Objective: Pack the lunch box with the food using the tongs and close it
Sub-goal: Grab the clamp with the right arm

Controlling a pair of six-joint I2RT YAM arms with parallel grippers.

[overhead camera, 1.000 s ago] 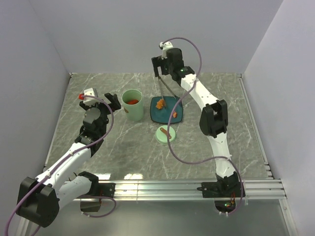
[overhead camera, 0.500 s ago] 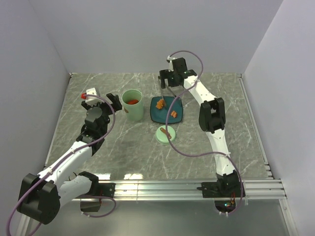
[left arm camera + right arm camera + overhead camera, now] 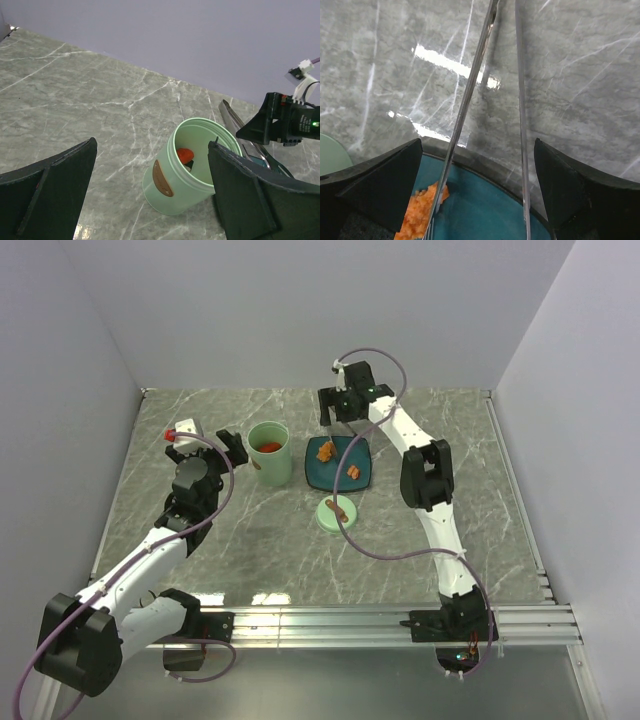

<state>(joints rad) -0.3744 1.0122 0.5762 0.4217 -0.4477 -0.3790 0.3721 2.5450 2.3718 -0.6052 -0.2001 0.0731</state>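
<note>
Marble table (image 3: pixel 200 420) | left fingers (image 3: pixel 55 185) spread | right fingers (image 3: pixel 375 175) spread around tongs (image 3: pixel 465 105)

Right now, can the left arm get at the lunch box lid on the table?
Probably yes. The lid lies in the open, nearer than the plate. The left gripper, open, sits beside the lunch box, which stands partly in between.

Even, soft overhead light is filling the enclosure; shadows are staying faint; white glare is streaking the marble table (image 3: pixel 445 62) in the right wrist view; both wrist views are showing their near black fingers (image 3: pixel 45 195) slightly blurred.
</note>
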